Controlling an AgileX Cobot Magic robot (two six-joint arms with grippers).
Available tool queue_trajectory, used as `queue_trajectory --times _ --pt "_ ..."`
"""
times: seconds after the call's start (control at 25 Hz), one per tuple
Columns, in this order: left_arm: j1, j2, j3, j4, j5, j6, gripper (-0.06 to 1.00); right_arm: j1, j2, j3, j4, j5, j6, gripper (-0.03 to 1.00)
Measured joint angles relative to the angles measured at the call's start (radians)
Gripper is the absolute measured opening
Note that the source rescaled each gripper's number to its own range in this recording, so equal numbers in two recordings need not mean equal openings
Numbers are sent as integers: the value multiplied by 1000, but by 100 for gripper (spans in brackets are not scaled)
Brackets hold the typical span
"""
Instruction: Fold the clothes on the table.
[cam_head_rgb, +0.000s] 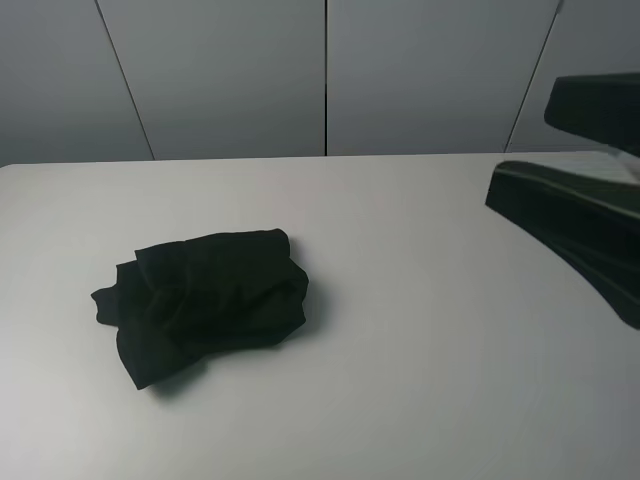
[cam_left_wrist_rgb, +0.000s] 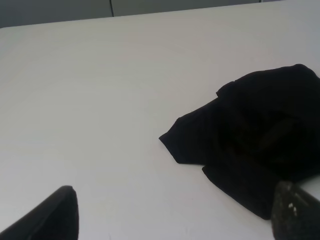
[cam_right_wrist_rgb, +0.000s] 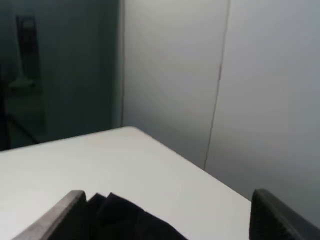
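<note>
The black T-shirt (cam_head_rgb: 205, 300) lies crumpled in a heap on the white table (cam_head_rgb: 420, 300), left of the middle. No print or label shows. In the left wrist view the shirt (cam_left_wrist_rgb: 250, 145) lies just ahead of my left gripper (cam_left_wrist_rgb: 175, 200), which is open and empty, with one fingertip (cam_left_wrist_rgb: 292, 210) near the cloth's edge. My right gripper (cam_right_wrist_rgb: 167, 195) is open and empty, held above the table's right side. A bit of the shirt (cam_right_wrist_rgb: 125, 220) shows low between its fingers, far off.
The right arm (cam_head_rgb: 580, 230) hangs dark over the table's right edge. A grey panelled wall (cam_head_rgb: 320, 80) stands behind the table. The table's rounded far corner (cam_right_wrist_rgb: 132, 131) shows in the right wrist view.
</note>
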Motion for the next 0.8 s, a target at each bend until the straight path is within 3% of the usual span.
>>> queue_trajectory --times 0.12,0.2,0.32,0.52,0.64,0.8 --pt "0 0 0 0 0 0 100 0 -6 -6 -486 158 465 73" --pt "0 0 0 0 0 0 100 0 -15 -33 -674 320 650 73" --pt "0 0 0 0 0 0 100 0 -23 -131 -725 549 743 73" --pt "0 0 0 0 0 0 100 0 -45 -286 -707 958 770 75" --pt "0 0 0 0 0 0 100 0 -129 -286 -692 1068 770 89" --pt "0 0 0 0 0 0 100 0 -259 -267 -675 1085 790 99"
